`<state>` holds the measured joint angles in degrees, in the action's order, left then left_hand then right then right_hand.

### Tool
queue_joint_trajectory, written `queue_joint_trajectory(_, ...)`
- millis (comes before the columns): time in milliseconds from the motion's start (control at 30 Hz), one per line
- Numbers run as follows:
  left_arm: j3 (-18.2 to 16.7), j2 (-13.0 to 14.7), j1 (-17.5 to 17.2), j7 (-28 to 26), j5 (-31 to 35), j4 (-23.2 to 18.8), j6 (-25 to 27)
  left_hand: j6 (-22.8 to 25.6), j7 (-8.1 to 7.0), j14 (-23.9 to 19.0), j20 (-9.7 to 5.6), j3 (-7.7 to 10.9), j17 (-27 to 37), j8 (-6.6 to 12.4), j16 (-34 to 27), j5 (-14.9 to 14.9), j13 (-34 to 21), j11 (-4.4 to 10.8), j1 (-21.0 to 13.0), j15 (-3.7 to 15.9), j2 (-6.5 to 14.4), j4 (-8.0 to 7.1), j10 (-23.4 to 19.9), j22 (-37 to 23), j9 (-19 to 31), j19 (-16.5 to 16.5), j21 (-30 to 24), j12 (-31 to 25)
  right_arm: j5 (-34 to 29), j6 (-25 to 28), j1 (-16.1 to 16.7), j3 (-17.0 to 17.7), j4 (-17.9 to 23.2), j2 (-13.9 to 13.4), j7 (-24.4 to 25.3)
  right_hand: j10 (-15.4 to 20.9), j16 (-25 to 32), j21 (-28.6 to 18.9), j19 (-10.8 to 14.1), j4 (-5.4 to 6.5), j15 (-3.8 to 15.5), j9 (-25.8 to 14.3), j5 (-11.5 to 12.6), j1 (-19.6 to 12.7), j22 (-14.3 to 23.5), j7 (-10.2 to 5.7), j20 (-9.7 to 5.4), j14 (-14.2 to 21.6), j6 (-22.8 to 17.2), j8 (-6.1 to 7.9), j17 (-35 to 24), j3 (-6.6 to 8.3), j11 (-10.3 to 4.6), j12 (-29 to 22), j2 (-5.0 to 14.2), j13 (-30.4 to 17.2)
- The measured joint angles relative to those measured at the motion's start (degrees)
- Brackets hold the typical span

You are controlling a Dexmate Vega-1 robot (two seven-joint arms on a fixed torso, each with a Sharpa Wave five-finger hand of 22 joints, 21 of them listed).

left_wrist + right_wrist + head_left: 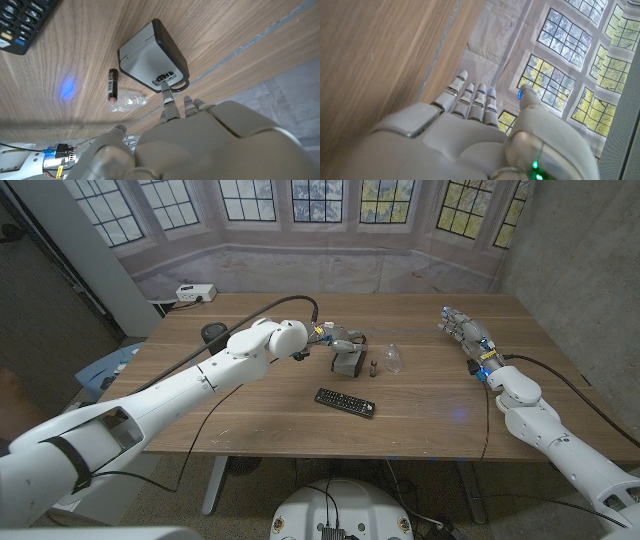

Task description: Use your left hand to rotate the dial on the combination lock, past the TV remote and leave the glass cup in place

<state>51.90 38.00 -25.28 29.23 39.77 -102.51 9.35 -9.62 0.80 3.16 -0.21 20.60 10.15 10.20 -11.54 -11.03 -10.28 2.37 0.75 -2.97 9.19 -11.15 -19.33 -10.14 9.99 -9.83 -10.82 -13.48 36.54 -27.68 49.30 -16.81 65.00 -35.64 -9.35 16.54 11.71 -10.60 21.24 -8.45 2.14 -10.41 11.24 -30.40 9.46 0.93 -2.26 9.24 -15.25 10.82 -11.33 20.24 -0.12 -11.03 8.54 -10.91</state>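
The combination lock point(347, 361) is a grey box with a black body, standing mid-table. In the left wrist view the lock point(152, 52) lies just past my left hand point(200, 140), and one fingertip point(168, 98) touches its near edge. From the head view my left hand point(335, 338) hovers over the lock's far side, holding nothing. I can make out the dial in the left wrist view. The black TV remote point(345, 401) lies in front of the lock. The clear glass cup point(392, 357) stands right of it. My right hand point(462, 330) is at the far right, fingers spread, empty.
A small dark tube with a pink end point(372, 369) stands between the lock and the cup, seen also as the tube point(112, 87) in the left wrist view. A white power strip point(195, 292) and a black round object point(213, 332) sit far left.
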Motion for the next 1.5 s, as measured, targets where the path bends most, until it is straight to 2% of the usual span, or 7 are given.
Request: queue_joint_trajectory(1500,0.53,-1.59,-0.06,-0.02,2.55,1.57,0.35,-0.31,-0.30,-1.02,0.00,-0.39,-0.28,0.00,0.00,0.00,0.01,-0.02,0.00,-0.40,0.00,0.40,-0.01,0.00,0.00,0.00,-0.23,0.98,0.88,-1.43,1.77,1.12,0.39,-0.36,-0.03,0.00,0.00,0.00,0.00,0.00,0.00,0.00,0.00,-0.30,0.00,-0.01,0.00,0.00,0.01,0.00,0.01,0.00,-0.01,0.00,0.31,0.00)
